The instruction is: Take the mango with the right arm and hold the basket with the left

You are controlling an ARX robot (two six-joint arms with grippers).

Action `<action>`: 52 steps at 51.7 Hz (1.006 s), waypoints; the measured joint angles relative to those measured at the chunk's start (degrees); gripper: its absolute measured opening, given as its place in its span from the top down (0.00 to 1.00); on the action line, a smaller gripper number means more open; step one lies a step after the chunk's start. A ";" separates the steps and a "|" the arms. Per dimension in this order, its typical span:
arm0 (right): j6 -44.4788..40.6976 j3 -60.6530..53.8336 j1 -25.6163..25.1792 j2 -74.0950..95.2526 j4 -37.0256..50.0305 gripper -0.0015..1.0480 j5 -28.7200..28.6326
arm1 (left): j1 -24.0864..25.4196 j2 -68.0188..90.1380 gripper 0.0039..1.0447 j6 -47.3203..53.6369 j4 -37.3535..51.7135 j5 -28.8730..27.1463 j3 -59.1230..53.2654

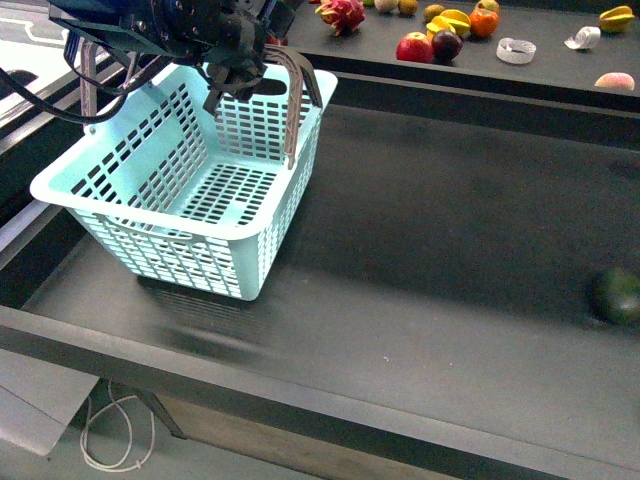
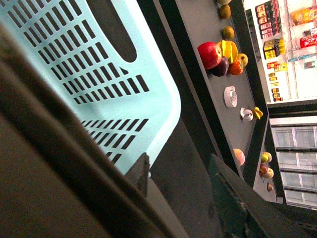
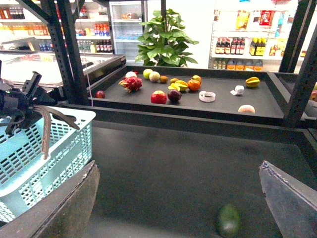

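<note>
left hand (image 1: 236,82) gripping basket (image 1: 185,252), right hand (image 3: 178,171) splayed

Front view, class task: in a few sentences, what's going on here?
The left claw holds the turquoise basket by its raised handles, tilting it on the dark table. The right claw is open and empty; a dark green fruit lies on the table before it. Nothing is picked yet; the far shelf and its fruit are untouched.
</note>
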 joint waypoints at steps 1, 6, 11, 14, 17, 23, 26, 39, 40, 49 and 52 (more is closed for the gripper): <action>0.00 0.00 0.00 0.00 0.00 0.08 0.02 | 0.02 0.02 0.65 0.00 0.00 0.00 0.00; 0.00 0.00 0.00 0.00 0.00 0.08 0.00 | 0.44 0.07 0.80 -1.86 0.09 0.13 -0.28; 0.00 0.00 0.00 0.00 0.00 0.08 0.00 | 1.09 -0.61 0.82 -1.22 0.94 1.38 -1.70; 0.00 0.00 0.00 0.00 0.00 0.08 0.00 | 1.40 -1.55 0.82 -1.33 1.86 1.64 -3.21; 0.00 0.00 0.00 0.00 0.00 0.08 0.00 | 1.88 -3.30 0.82 -0.74 3.56 3.06 -6.19; 0.00 0.00 0.00 0.00 0.00 0.08 0.02 | 2.51 -6.47 0.83 1.81 6.03 4.81 -11.37; 0.00 0.00 0.00 0.00 0.00 0.08 0.00 | 2.56 -9.42 0.83 4.02 7.80 4.63 -16.11; 0.00 0.00 0.00 0.00 0.00 0.08 0.00 | 1.31 -26.64 0.83 17.11 14.40 5.09 -36.72; 0.00 0.00 0.00 0.00 0.00 0.08 0.00 | 1.01 -28.52 0.83 18.25 15.82 5.46 -38.91; 0.00 0.00 0.00 0.00 0.00 0.08 0.00 | -3.02 -39.56 0.83 31.36 20.72 9.92 -52.54; 0.00 0.00 0.00 0.00 0.00 0.08 0.00 | -5.05 -42.18 0.83 35.19 21.44 10.73 -56.48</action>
